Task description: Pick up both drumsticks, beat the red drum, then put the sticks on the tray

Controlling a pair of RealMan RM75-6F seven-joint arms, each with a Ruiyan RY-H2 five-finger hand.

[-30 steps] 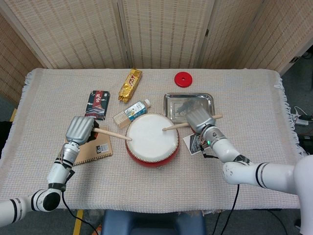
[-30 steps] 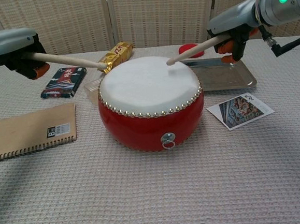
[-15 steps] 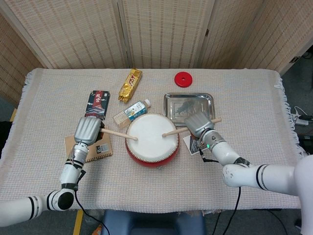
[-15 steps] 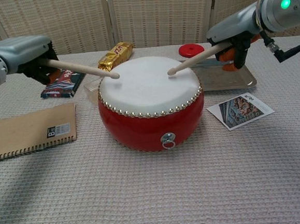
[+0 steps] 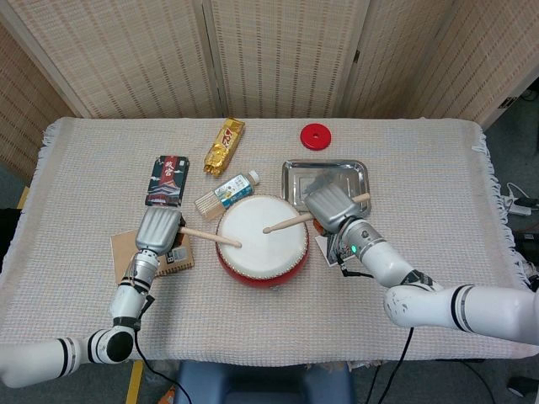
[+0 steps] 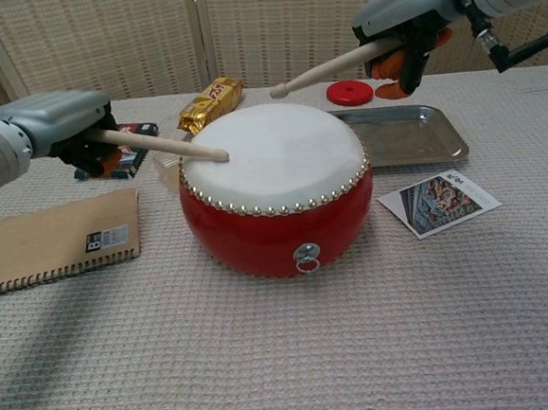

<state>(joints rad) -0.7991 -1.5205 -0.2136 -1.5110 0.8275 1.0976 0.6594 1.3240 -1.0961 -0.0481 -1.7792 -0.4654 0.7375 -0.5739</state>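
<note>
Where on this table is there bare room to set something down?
Bare cloth spans the near strip in front of the red drum, and right of the metal tray. Crowded: behind the drum, around the gold snack packet, small bottle and dark booklet.

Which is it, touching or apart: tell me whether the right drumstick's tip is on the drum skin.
Apart. The chest view shows the right drumstick raised, with background visible between its tip and the drum skin.
</note>
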